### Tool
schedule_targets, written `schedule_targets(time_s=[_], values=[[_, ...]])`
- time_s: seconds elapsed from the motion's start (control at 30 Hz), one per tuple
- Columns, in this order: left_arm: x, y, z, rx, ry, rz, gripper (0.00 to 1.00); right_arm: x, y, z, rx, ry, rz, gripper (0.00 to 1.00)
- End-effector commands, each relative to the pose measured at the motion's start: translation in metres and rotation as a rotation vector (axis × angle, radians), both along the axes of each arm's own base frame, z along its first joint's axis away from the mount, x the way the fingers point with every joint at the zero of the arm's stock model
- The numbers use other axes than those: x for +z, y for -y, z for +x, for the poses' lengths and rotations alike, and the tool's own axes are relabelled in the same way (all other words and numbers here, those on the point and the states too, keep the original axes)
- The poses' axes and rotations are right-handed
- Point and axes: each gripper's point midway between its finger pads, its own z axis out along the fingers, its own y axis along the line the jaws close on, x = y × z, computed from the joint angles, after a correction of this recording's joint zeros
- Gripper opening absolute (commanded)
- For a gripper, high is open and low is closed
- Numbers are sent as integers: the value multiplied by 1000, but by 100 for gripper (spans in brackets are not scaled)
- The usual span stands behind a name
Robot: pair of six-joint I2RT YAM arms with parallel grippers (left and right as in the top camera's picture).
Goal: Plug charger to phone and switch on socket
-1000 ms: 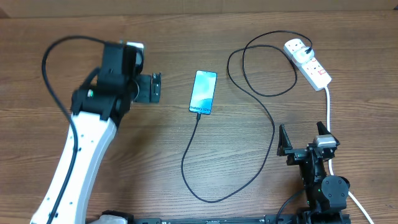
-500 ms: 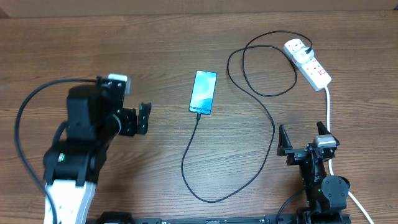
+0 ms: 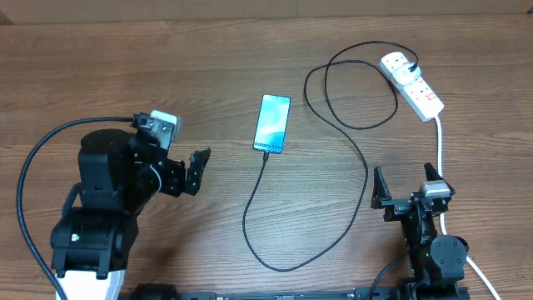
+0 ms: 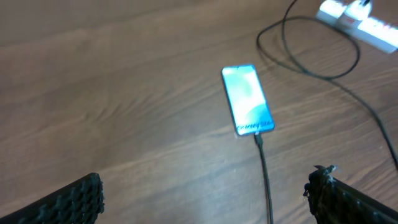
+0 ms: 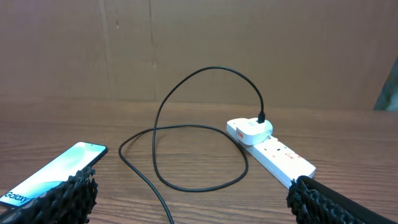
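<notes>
The phone [image 3: 272,123] lies flat mid-table, screen lit blue, and shows in the left wrist view as phone [image 4: 247,99]. The black charger [image 3: 364,179] runs from the phone's near end, loops toward the front edge, then curls back to its plug head [image 5: 252,129], which is seated in the white socket [image 3: 412,83]. The connector tip [image 4: 258,138] meets the phone's near edge. My left gripper [image 3: 196,171] hangs open, left of the phone and apart from it. Near the front right, my right gripper [image 3: 406,185] stands open and empty, short of the socket [image 5: 273,152].
A thick white cord [image 3: 440,146] runs from the socket down past the right arm's base. A brown wall [image 5: 199,43] backs the wooden table [image 3: 108,50]. The left arm's own black cable [image 3: 33,167] arcs at the far left.
My left arm has drawn back from beside the phone toward the front left, its gripper still open. The right arm, phone, charger and socket have not moved.
</notes>
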Motion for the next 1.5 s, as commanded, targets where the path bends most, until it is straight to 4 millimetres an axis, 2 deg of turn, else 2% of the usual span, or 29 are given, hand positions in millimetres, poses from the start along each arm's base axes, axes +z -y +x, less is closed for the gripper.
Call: schedule_targets(time_s=[0.0,0.53,0.7,1.1,1.2,1.37,1.47], values=[[-4,10,-7,-62,64,-39,99,-2,0,0,-2,5,-7,100],[-42,3,-20,-1,450,-119,100,-2,0,0,-2,5,-7,100],[-59,-18,-20,151,491,-197,99,-2,0,0,-2,5,-7,100],[-73,-38,-28,247,644,-189,100,-2,0,0,-2,5,-7,100],[-79,-39,-29,258,643,-190,100,-2,0,0,-2,5,-7,100],[-76,-46,-32,291,665,-182,100,-2,0,0,-2,5,-7,100],[-84,-51,-32,317,634,-170,100,-2,0,0,-2,5,-7,100]])
